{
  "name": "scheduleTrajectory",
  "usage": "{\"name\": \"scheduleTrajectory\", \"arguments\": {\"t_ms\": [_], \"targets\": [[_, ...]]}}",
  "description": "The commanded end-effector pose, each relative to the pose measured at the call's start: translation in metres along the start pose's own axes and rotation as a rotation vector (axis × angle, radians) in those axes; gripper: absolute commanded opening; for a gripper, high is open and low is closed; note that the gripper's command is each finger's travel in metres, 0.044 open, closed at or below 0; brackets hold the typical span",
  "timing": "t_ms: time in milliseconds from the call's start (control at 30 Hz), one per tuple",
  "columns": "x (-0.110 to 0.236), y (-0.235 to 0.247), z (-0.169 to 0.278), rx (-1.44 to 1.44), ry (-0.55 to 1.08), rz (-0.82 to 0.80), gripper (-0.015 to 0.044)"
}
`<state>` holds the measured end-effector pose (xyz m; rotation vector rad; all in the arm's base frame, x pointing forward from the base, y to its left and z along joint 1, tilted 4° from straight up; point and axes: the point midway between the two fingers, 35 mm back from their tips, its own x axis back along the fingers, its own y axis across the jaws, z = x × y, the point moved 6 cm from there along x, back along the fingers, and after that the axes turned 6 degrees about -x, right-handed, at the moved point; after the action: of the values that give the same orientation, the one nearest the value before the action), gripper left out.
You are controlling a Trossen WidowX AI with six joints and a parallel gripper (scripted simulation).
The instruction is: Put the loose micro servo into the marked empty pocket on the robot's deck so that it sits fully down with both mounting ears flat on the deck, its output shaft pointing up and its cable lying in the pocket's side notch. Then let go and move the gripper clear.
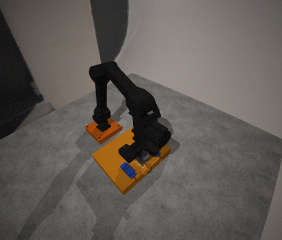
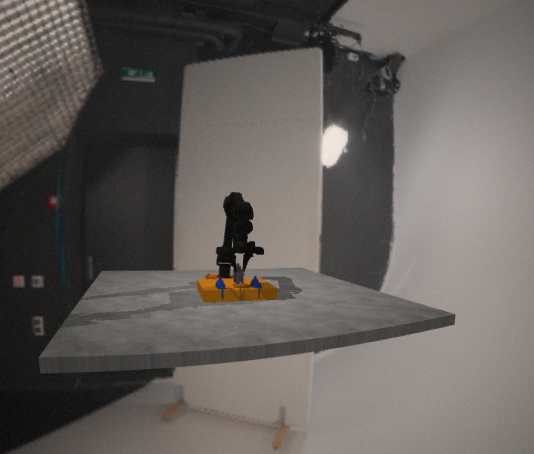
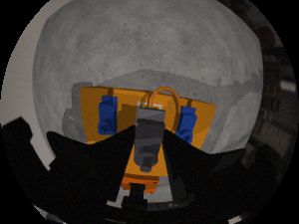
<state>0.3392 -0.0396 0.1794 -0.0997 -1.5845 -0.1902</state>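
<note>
The orange deck (image 1: 108,158) (image 2: 210,295) (image 3: 89,104) lies on the grey table. Two blue servos sit mounted in it, one on the left (image 1: 128,169) (image 2: 220,284) (image 3: 106,115) and one on the right (image 1: 158,154) (image 2: 256,284) (image 3: 186,122). My gripper (image 1: 142,156) (image 2: 239,272) (image 3: 149,130) is shut on the grey micro servo (image 1: 143,158) (image 2: 239,275) (image 3: 149,132). It holds the servo low over the white-marked pocket (image 1: 139,166) between the blue servos. The servo's orange cable (image 1: 146,171) (image 3: 165,94) loops out toward the deck's front edge. I cannot tell how deep the servo sits in the pocket.
The arm's orange base plate (image 1: 113,129) stands just behind the deck. The grey table (image 1: 219,164) (image 2: 245,335) extends around the deck on all sides. White walls stand behind the table.
</note>
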Motion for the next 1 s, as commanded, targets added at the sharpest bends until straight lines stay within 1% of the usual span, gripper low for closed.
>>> {"name": "scheduleTrajectory", "arguments": {"t_ms": [0,433,967], "targets": [[-0.008,0.0,0.0,-0.003,0.004,-0.001,0.0],[-0.009,0.0,0.0,-0.003,0.004,-0.001,0.0],[-0.02,0.0,0.0,-0.003,0.004,-0.001,0.0]]}}
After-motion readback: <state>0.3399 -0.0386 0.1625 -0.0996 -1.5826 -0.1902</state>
